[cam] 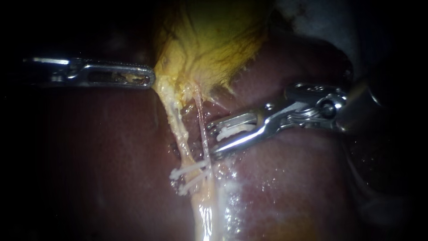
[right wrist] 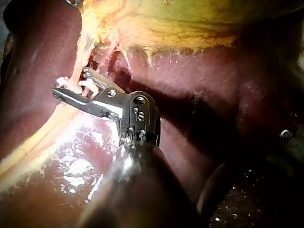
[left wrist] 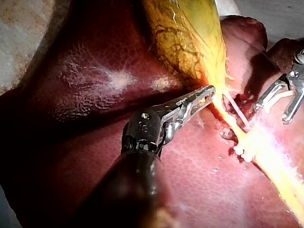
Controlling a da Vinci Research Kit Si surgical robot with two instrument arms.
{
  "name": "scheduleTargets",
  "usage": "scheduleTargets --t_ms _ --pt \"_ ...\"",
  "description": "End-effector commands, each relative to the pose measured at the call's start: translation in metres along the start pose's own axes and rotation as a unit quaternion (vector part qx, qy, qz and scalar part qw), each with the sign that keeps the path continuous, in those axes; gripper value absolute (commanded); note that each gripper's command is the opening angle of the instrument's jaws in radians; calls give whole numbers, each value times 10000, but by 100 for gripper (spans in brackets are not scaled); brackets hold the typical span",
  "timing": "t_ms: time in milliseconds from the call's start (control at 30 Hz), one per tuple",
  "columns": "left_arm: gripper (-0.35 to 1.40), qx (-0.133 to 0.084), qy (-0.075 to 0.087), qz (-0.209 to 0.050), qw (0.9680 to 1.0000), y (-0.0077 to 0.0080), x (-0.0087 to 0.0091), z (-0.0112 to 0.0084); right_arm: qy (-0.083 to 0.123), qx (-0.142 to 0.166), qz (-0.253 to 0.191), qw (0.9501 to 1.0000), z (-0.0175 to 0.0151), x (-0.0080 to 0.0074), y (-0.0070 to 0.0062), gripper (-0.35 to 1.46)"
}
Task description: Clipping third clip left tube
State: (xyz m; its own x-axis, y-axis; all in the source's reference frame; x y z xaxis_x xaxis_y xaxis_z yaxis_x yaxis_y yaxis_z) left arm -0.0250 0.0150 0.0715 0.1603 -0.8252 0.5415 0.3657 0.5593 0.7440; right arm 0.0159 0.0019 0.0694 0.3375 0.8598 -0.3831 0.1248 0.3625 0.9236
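**Dark red liver [cam: 111, 156] as bed: clip held at the tubes**

Wet, glossy liver fills the field behind everything. We note the yellow gallbladder [cam: 209, 40] lying on it, its narrow end pointing toward the tips of both instruments.

Our left instrument [cam: 150, 79] comes in from the left. Its jaws lie together, and their tips pinch the edge of the gallbladder at that narrow end. The left wrist view agrees, with the closed tips pressed onto the yellow tissue.

Our right instrument [cam: 211, 140] comes in from the right. Its jaws stand apart, and a white loaded clip [cam: 234, 130] is seated between them, touching both.

Two strands run from the gallbladder's narrow end past the jaws. One is the left tube [cam: 177, 127], thicker and yellowish. The other is a thin pale tube [cam: 202, 118] just beside it.

The thin pale tube passes right at the tips of the right instrument's jaws. We cannot tell whether it sits inside their gap.

The left tube lies just ahead of those tips, beyond the thin pale tube and outside the jaws. Its upper end starts just beside the left instrument's tips.

Two placed clips [cam: 189, 169] cross the strands close together and roughly parallel. They sit just past the right instrument's lower jaw, on the side away from the gallbladder.
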Motion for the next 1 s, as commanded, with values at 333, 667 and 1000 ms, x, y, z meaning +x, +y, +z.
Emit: scheduleTargets --t_ms 333,667,1000 --pt "-35 0 0 0 10000 0 0 0 -41 74 135 9999 28 -18 17 51" --pt "-35 -1 0 0 10000 0 0 0 -36 -7 280 9996 30 -40 51 51" --pt "-35 -1 0 0 10000 0 0 0 15 -96 306 9995 35 -51 82 51"
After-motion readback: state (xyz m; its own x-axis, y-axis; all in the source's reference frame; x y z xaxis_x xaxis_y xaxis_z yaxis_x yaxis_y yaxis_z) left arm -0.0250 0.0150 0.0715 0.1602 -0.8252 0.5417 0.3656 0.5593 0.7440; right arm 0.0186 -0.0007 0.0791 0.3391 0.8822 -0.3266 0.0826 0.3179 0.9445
